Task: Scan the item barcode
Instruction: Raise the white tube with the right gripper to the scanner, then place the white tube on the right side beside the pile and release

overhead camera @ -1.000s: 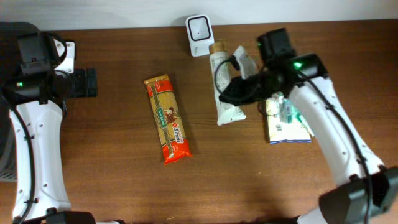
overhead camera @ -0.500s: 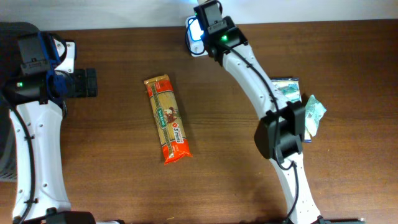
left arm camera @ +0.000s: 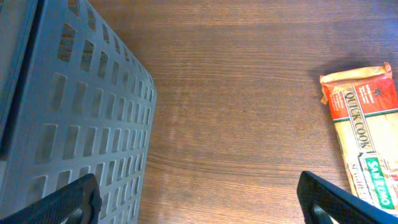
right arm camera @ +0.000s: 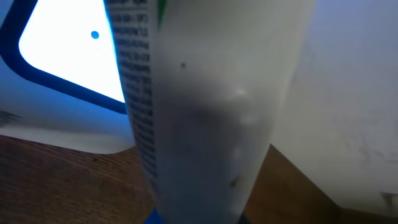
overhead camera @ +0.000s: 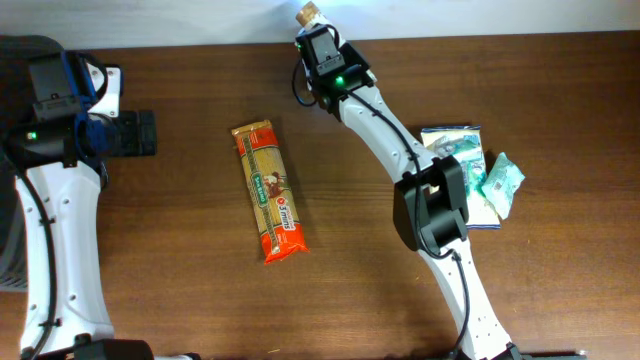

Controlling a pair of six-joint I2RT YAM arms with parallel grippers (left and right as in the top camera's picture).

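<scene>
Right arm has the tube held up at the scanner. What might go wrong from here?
1. The tube hangs very close to the scanner window. Only small print shows along its edge, so the barcode may not face the light and the scan may fail.
2. That close, a small push from the right gripper might knock the scanner over.

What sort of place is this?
Probably a mock checkout station on a wooden table: packaged groceries like the pasta pack, a grey basket, and a white tube held before a lit scanner.

White tube against lit scanner
</scene>
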